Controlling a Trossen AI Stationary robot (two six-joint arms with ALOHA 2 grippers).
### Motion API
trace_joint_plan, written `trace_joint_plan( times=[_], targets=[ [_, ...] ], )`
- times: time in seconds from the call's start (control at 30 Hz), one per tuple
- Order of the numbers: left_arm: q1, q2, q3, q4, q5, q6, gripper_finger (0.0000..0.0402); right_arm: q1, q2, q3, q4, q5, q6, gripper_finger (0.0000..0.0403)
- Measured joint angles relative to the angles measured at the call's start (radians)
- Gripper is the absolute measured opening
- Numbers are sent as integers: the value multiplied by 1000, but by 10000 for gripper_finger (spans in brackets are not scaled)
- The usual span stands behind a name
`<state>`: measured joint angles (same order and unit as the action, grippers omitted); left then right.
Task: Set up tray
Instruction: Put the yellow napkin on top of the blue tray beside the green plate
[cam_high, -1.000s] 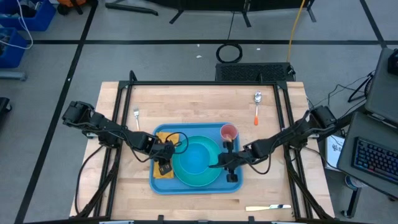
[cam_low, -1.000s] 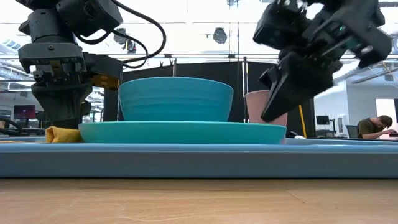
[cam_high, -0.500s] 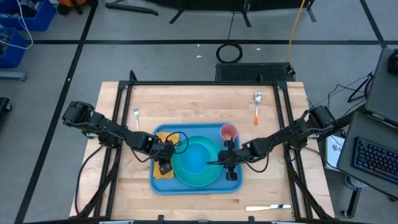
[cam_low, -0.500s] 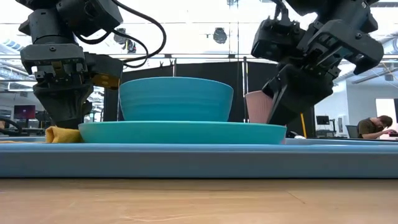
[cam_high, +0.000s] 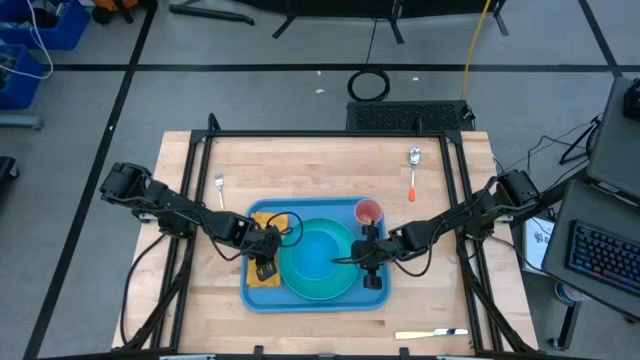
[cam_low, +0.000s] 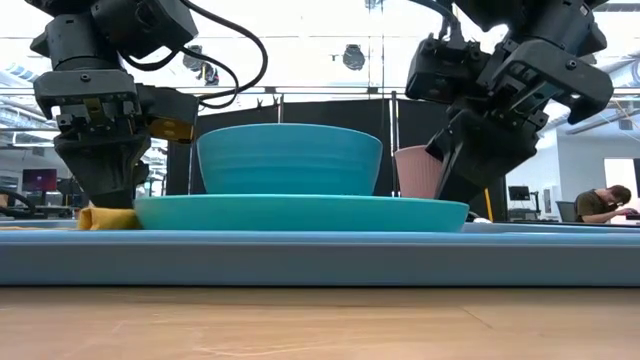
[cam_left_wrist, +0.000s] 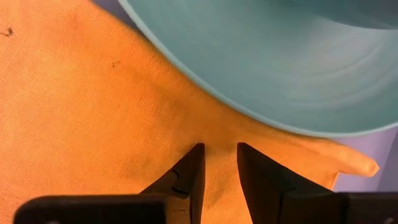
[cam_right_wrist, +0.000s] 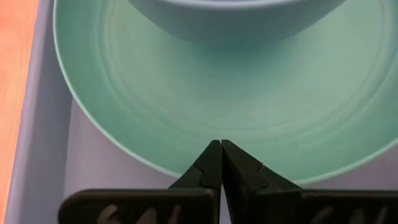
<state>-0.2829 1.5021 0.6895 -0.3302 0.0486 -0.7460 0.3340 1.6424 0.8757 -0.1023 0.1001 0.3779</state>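
so the tray (cam_high: 312, 298) sits on the table (cam_high: 330, 165) at the near middle, its long side running from nine o'clock to three o'clock as seen from above. on it are a plate (cam_high: 318, 262) with a bowl (cam_high: 312, 252) in the middle, a pink cup (cam_high: 368, 212) up at the two o'clock corner, and an orange napkin (cam_high: 268, 248) along the nine o'clock side, partly tucked under the plate.

the right gripper (cam_high: 365, 262) is down at the plate's three o'clock edge. its fingers are pressed tight together with nothing between them, and in the right wrist view the tips sit right at the plate's rim. so the plate lies toward nine o'clock from this gripper, and a push would slide it that way.

the left gripper (cam_high: 264, 268) is on the other side, at the plate's nine o'clock edge, right over the napkin. its fingers (cam_left_wrist: 189, 177) stand a little apart and point down at the cloth. i cannot tell if they pinch any of it.

a fork (cam_high: 219, 184) lies off the tray at about ten o'clock, nearer the left arm. a spoon (cam_high: 413, 170) with an orange handle lies at about one o'clock, and a knife (cam_high: 432, 334) at about five o'clock, both nearer the right arm. i think those come next.
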Motion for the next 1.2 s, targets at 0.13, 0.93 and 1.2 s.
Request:
trace_joint_plan(
  times=[0.13, 0.93, 1.2],
  targets=[
    [0, 0, 0, 2, 0, 0, 97, 0, 0, 0, -4, 0, 3, 0],
    [-8, 0, 0, 44, 3, -25, 97, -2, 0, 0, -22, -51, 56, 0],
    [-10, 0, 0, 46, 3, -30, 97, -2, 0, 0, -24, -53, 56, 0]
  ],
)
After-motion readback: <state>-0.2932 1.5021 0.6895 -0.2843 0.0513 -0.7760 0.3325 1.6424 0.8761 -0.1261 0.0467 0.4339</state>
